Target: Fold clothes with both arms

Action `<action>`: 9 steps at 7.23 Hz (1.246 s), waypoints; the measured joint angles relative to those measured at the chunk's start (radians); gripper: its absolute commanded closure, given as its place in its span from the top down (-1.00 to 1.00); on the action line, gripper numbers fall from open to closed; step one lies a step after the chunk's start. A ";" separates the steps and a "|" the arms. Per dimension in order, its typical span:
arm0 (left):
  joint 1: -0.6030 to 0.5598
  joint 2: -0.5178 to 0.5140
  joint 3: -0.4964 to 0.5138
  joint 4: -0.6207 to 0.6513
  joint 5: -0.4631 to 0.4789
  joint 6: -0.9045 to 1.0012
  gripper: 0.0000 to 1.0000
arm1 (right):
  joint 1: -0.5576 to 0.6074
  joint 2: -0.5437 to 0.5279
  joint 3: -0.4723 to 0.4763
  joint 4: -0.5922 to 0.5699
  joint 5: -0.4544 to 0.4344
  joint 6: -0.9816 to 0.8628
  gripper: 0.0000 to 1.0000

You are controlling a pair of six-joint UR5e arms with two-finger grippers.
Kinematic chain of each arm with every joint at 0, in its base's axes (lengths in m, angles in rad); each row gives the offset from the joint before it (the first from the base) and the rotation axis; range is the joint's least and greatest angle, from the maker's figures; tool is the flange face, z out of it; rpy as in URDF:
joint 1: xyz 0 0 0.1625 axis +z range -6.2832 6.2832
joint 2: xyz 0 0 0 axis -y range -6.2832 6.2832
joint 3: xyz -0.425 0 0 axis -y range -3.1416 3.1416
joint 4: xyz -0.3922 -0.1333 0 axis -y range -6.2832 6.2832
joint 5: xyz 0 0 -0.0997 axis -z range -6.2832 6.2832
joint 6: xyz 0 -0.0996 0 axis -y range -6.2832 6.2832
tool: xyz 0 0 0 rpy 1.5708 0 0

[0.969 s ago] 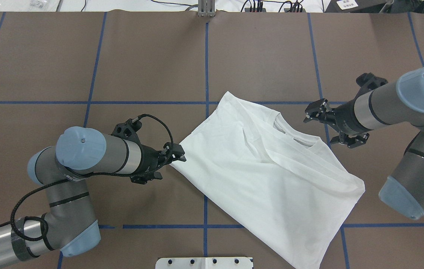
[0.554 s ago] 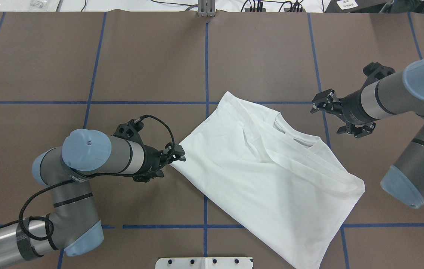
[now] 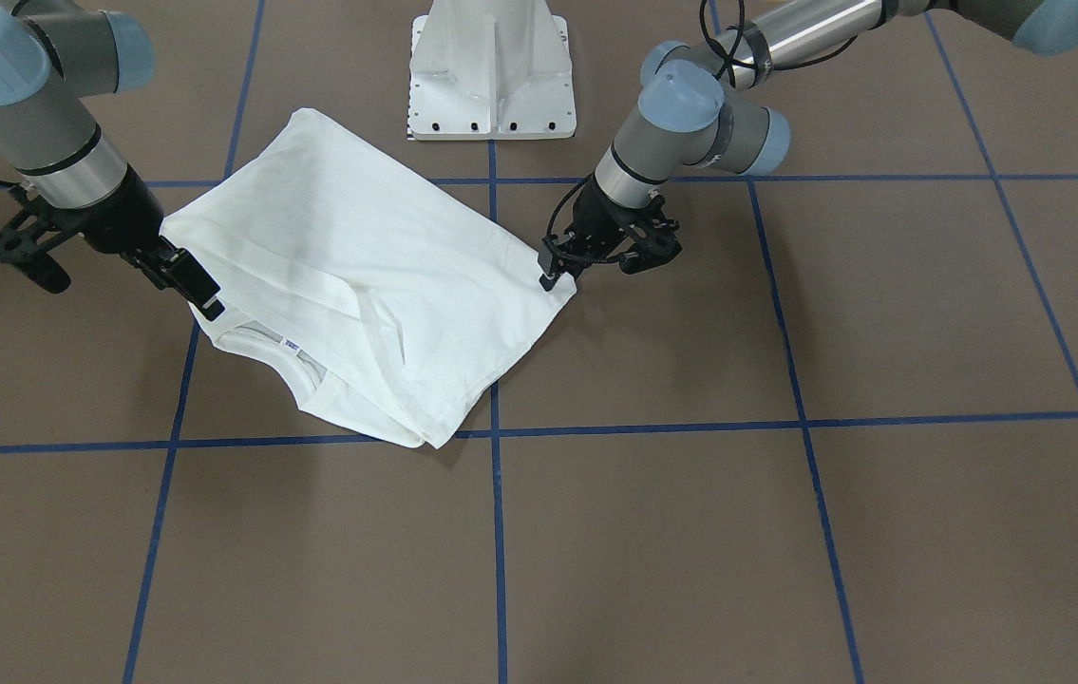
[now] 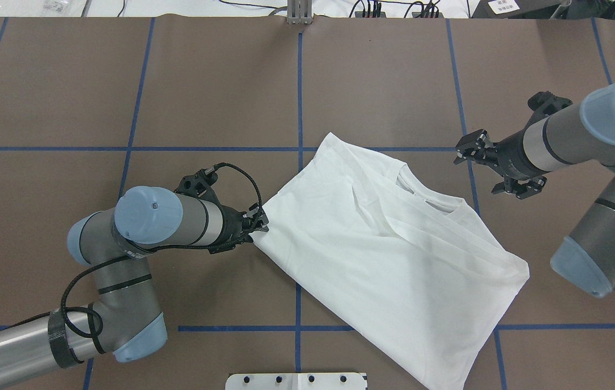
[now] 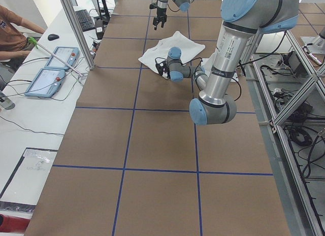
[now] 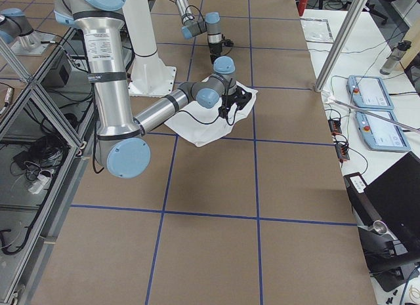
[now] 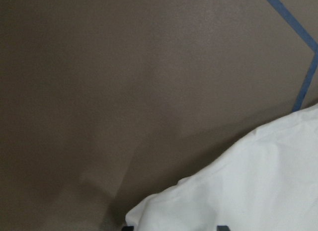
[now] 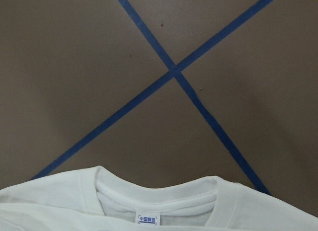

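Jaws of the left gripper (image 4: 259,223) are set at a corner of the white T-shirt (image 4: 394,260), which is spread on the table (image 4: 204,81); whether they grip it cannot be told. The right gripper (image 4: 475,173) is held spread wide beside the collar (image 8: 159,193).

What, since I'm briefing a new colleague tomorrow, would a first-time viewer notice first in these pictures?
A white T-shirt lies loosely folded and slantwise on the brown table with its blue tape grid. The left gripper sits right at the shirt's corner. The right gripper hangs open beside the collar end, apart from the cloth.
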 measured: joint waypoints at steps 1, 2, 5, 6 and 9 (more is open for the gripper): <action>-0.006 -0.001 0.001 0.001 0.035 0.015 -1.00 | -0.001 0.000 -0.005 0.000 0.000 0.000 1.00; -0.030 -0.001 0.004 0.003 0.062 0.060 -1.00 | -0.001 0.001 -0.008 0.000 0.000 -0.001 1.00; -0.205 -0.060 0.127 -0.006 0.109 0.248 -1.00 | -0.002 0.001 -0.011 0.000 0.001 0.001 1.00; -0.267 -0.146 0.240 -0.029 0.119 0.286 -1.00 | -0.002 0.003 -0.010 0.000 0.001 0.001 1.00; -0.343 -0.411 0.628 -0.158 0.159 0.326 -0.01 | -0.015 0.048 -0.014 0.000 0.001 0.011 1.00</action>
